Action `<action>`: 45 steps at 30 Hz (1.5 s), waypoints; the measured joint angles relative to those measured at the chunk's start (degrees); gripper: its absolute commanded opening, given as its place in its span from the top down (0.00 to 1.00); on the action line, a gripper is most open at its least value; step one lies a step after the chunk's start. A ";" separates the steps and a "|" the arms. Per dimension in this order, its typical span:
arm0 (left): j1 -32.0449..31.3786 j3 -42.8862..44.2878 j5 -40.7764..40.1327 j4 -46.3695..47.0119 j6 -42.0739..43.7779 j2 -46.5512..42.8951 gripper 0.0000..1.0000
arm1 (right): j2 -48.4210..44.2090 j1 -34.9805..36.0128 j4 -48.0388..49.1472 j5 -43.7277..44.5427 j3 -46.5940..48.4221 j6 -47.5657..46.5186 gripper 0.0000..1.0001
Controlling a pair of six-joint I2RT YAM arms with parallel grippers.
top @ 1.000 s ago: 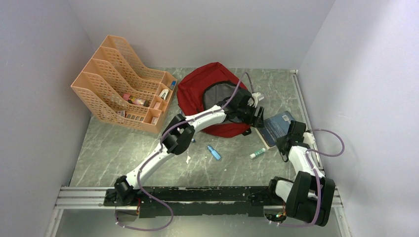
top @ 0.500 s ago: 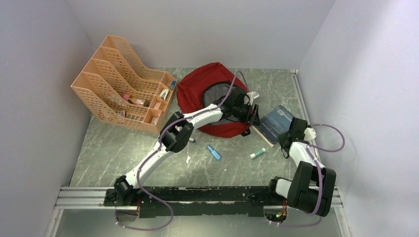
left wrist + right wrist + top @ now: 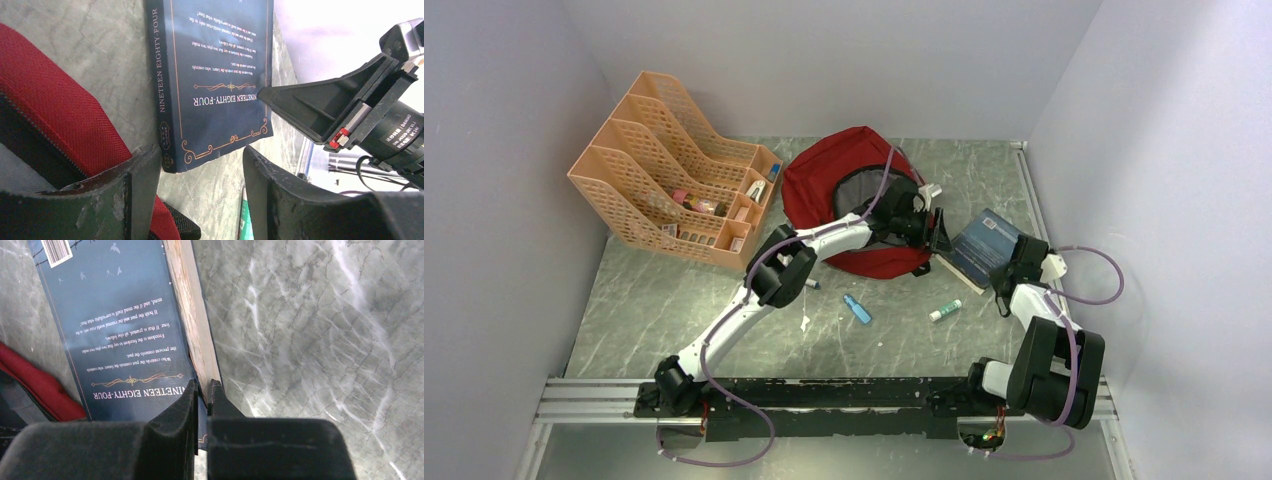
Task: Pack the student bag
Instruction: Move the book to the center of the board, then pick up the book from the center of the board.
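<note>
Dark-red fabric marks the student bag point(image 3: 824, 185), slumped at the back middle of the counter point(image 3: 674, 290). Its mouth gapes so that the grey lining shows on the side nearest the book point(image 3: 982, 243). That dark-blue paperback, Nineteen Eighty-Four, sits just beside the bag's right flank with its spine toward the red cloth.

The right gripper point(image 3: 1009, 270) is pinched tight on the book's outer edge by the page block, near one corner. A grip that far out looks meant to steer or tip the book while leaving the spine side free for the other arm. The left arm reaches across the bag, and the left gripper point(image 3: 200, 165) has its jaws apart, straddling the spine-side corner. One finger is close against the spine and there is a clear gap to the other, so nothing is clamped there yet. I read this as a handover or a shared lift: the left takes the book at the end nearest the opening so it can go in spine first.

A thin pinch on a floppy cover could let the book sag or twist.

A blue tube point(image 3: 857, 309) and a green-capped stick point(image 3: 944, 311) lie loose on the counter, presumably waiting to be packed
</note>
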 measured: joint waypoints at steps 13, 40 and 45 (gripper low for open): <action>-4.76 -6.60 11.63 14.12 -18.16 0.04 0.39 | 2.38 0.44 4.24 -3.78 0.00 1.03 1.00; 2.23 -5.86 -1.79 3.32 -7.48 -4.46 0.28 | -6.99 0.87 -7.43 -4.68 -1.55 2.95 1.00; 3.02 0.11 -5.84 2.16 -5.84 -3.63 0.26 | -10.80 0.87 -11.58 -5.03 -2.51 2.49 1.00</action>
